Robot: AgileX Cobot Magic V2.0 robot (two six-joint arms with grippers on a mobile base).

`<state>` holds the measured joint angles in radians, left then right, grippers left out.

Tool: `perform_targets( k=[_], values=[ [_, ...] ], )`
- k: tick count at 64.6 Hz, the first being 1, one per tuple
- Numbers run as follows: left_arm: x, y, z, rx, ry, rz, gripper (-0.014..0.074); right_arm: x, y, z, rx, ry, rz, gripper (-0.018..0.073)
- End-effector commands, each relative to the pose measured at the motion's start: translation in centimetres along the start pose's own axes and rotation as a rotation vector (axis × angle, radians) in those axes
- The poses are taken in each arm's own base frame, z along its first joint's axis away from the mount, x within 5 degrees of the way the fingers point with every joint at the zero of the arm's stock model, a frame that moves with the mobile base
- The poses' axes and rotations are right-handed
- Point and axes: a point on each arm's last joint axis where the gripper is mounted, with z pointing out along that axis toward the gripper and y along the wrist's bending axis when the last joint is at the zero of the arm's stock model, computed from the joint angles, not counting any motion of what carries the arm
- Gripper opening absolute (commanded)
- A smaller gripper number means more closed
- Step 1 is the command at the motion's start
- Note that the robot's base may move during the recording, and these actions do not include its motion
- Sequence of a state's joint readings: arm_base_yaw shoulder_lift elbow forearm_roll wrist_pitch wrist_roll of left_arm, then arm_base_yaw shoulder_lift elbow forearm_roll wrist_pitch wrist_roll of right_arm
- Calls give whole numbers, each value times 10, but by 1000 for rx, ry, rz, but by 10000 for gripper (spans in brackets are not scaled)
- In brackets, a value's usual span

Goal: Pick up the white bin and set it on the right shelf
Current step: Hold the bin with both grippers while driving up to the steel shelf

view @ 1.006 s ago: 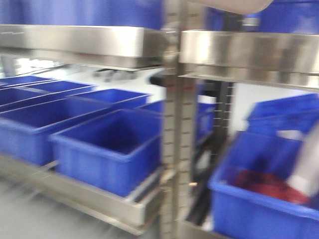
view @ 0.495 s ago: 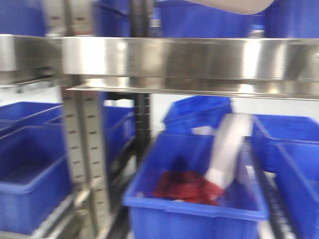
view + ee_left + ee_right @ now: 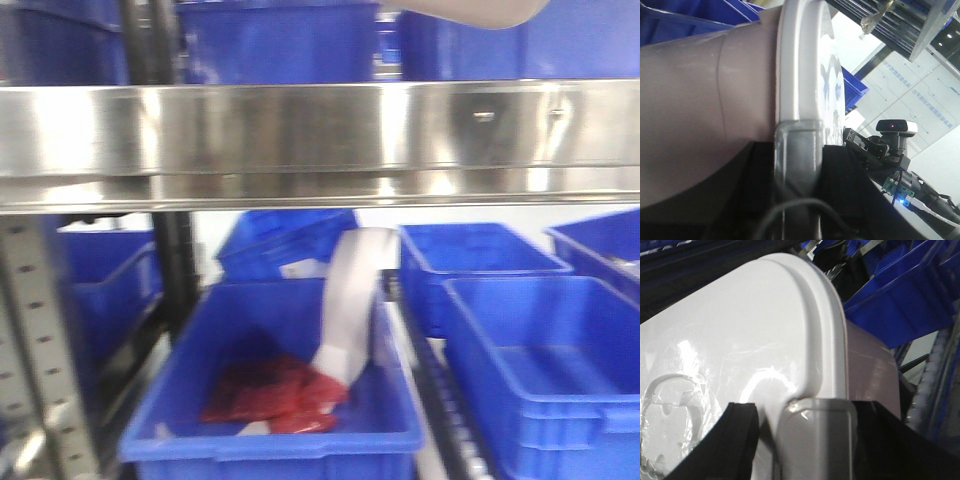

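The white bin (image 3: 740, 325) is off any support and carried between the two arms, so the grab is done and only the placing is left. The left gripper (image 3: 796, 145) has its jaws pinching the bin's rim where the lid meets the pale pinkish wall. One clear finger (image 3: 795, 170) lies flat against that edge and its partner is hidden behind the bin. The right gripper (image 3: 817, 420) grips the opposite end the same way, its jaws closed over the edge of the lid (image 3: 805, 360), with the handle recess (image 3: 670, 410) just to the side of them.

In the front view, only a pale curved underside of the bin shows at the very top of frame. It is above the right shelf (image 3: 320, 130), whose shiny front rail runs across below and ahead of the jaws. The bin is not touching that rail. Blue crates (image 3: 280, 40) already stand on the shelf beyond the jaws, and whether a gap is free there I cannot tell. Lower down, well beneath the jaws, another blue crate (image 3: 390, 420) holds a red bag (image 3: 270, 395) and a white roll (image 3: 352, 290).

I judge the task roughly half done: the bin must go forward over the rail, down onto the shelf, and then both grips must let go.
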<state>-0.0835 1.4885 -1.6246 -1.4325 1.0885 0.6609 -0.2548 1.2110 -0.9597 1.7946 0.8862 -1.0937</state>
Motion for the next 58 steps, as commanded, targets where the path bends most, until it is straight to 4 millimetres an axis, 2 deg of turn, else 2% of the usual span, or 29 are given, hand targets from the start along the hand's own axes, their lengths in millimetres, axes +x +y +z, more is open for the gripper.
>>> perform_targets(
  k=[1, 58],
  values=[
    [6, -56, -5, 299, 80, 6, -126, -11, 33, -3, -167, -48, -29, 56],
    [6, -56, -5, 299, 80, 6, -126, -11, 33, -3, -166, -49, -29, 56]
  ],
)
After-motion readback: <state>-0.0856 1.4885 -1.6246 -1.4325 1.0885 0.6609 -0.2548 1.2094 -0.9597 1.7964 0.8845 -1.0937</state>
